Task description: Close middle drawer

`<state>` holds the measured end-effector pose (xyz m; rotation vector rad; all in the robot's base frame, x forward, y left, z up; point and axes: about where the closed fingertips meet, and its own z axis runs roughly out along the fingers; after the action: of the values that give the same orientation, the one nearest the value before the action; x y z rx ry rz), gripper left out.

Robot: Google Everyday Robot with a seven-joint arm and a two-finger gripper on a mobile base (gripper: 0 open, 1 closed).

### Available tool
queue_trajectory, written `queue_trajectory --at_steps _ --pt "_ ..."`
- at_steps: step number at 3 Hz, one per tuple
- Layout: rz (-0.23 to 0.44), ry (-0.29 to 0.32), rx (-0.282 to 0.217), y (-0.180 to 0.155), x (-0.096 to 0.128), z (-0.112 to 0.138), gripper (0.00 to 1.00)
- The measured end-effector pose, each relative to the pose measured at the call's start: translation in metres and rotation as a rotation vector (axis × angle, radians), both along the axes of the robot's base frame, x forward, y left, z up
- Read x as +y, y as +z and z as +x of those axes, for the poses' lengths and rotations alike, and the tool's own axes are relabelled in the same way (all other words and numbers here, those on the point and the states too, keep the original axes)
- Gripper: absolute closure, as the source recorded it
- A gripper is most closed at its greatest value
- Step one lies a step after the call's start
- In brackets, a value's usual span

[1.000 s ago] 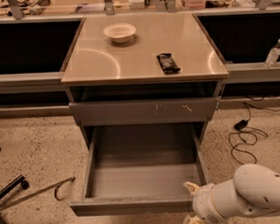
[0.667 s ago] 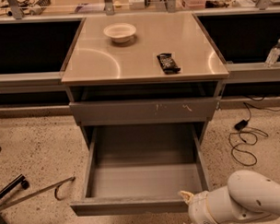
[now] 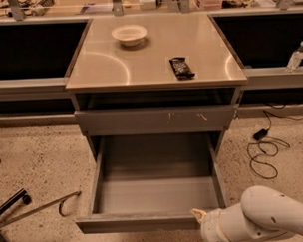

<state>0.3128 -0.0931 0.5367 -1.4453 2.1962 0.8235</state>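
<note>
Middle drawer still pulled fully out under scuffed upper drawer front; same extension as 1 s ago. Gripper at right end of front panel, bottom right, slightly lower and further left than before. Grip state: open. Bowl on desk unmoved.

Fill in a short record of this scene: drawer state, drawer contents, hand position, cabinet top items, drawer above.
Drawer state: wide grey metal middle drawer pulled far out
Drawer contents: nothing visible in its tray
Hand position: white hand at bottom right of view, close to the right end of the drawer's front panel
Cabinet top items: small round white bowl, flat black rectangular packet
Drawer above: grey scuffed drawer front, shut
</note>
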Motion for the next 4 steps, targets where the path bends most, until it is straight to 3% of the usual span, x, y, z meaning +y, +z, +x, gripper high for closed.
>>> queue_trajectory --at_steps 2,4 --pt "0.043 0.026 0.035 -0.064 0.004 0.006 0.0" --pt "0.065 0.006 0.081 -0.114 -0.004 0.01 0.0"
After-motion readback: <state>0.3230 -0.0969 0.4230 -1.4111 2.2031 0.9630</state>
